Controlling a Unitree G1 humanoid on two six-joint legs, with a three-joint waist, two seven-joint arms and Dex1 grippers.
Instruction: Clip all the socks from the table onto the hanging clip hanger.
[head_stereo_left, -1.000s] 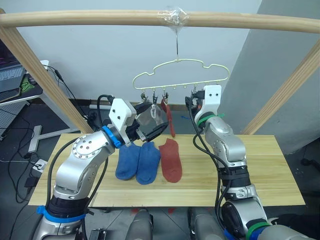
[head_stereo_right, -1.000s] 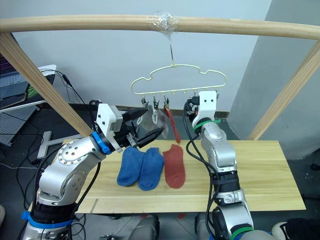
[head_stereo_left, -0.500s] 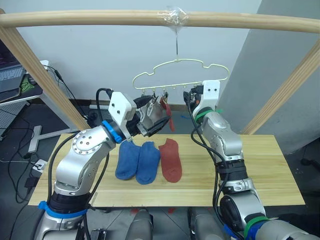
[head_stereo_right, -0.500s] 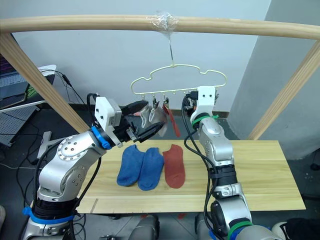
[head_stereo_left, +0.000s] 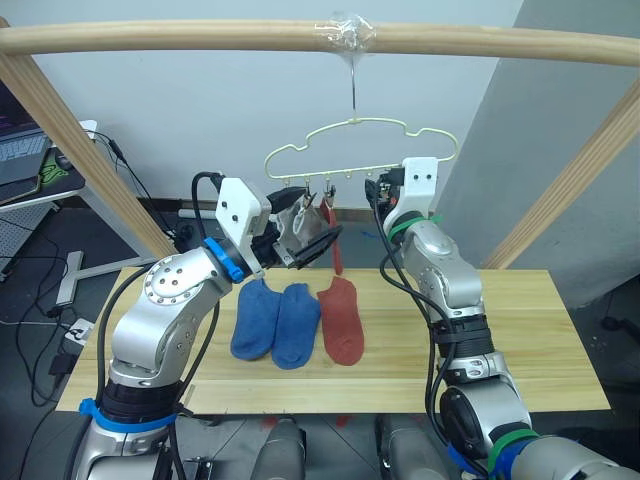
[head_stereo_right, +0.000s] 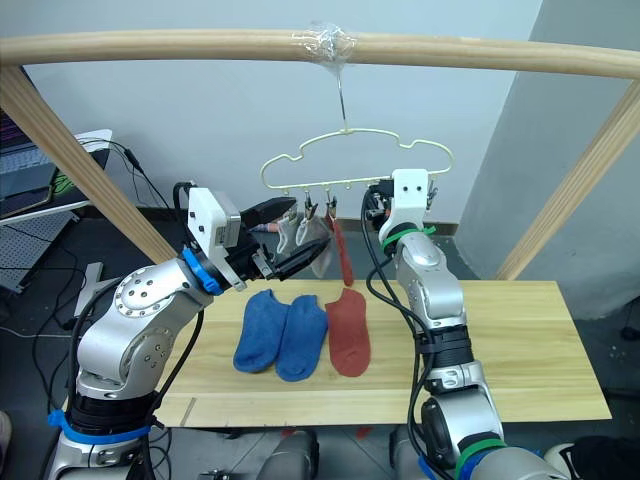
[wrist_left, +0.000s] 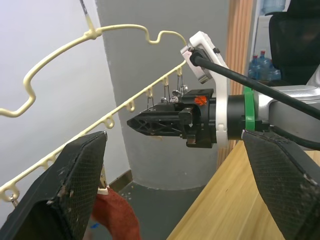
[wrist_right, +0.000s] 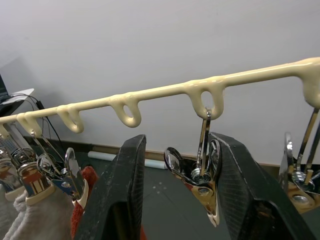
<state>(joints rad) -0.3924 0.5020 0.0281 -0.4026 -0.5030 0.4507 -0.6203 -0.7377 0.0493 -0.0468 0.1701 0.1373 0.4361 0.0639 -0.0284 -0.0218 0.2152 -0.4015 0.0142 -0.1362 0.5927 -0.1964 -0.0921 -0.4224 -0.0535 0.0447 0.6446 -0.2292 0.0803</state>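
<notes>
The cream clip hanger (head_stereo_left: 355, 125) hangs by its hook from the wooden pole. Light grey socks (wrist_right: 35, 220) and one rust-red sock (head_stereo_left: 336, 238) hang from clips at its left end. On the table (head_stereo_left: 540, 330) lie two blue socks (head_stereo_left: 258, 318) side by side, with a rust-red sock (head_stereo_left: 342, 320) to their right. My left gripper (head_stereo_left: 306, 230) is open, raised beside the hanging grey socks, and nothing lies between its fingers (wrist_left: 80, 180). My right gripper (wrist_right: 177, 137) is open just under the hanger's bar, its fingers either side of an empty metal clip (wrist_right: 200, 175).
A frame of round wooden poles (head_stereo_left: 200, 38) spans the scene, with slanted legs at both sides. A desk with a laptop (head_stereo_left: 25, 150) and cables stands off the table's left end. The right half of the table is bare wood.
My left gripper has risen a little closer to the hanger's left clips. My right gripper has barely moved. The hanging red sock has swung slightly.
</notes>
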